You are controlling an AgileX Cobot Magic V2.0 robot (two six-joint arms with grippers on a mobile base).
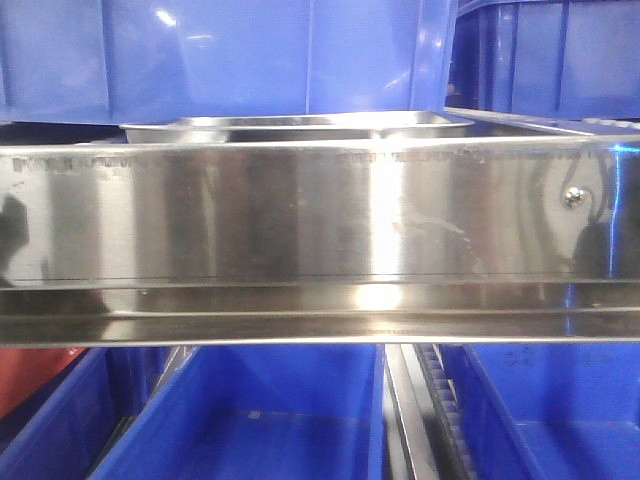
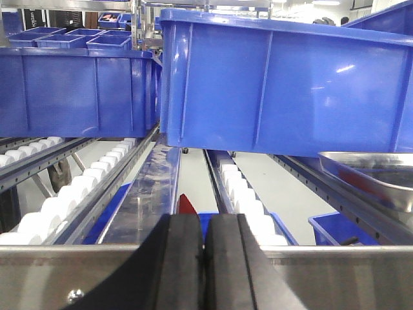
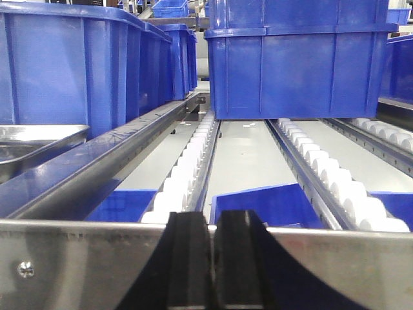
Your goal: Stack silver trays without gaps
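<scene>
the silver tray (image 1: 300, 127) sits on the shelf just behind the steel rail (image 1: 300, 215), with a blue bin (image 1: 220, 50) close behind it, and it lies between our two arms; we cannot tell whether a second tray is nested in it. to start the pickup well, we judge we should part the fingers first, reach over the rail to the out-turned rim, and keep the tray level so it seats flush. our left gripper (image 2: 204, 223) and right gripper (image 3: 211, 223) each have their black fingers pressed together, holding nothing, low by the rail.
</scene>
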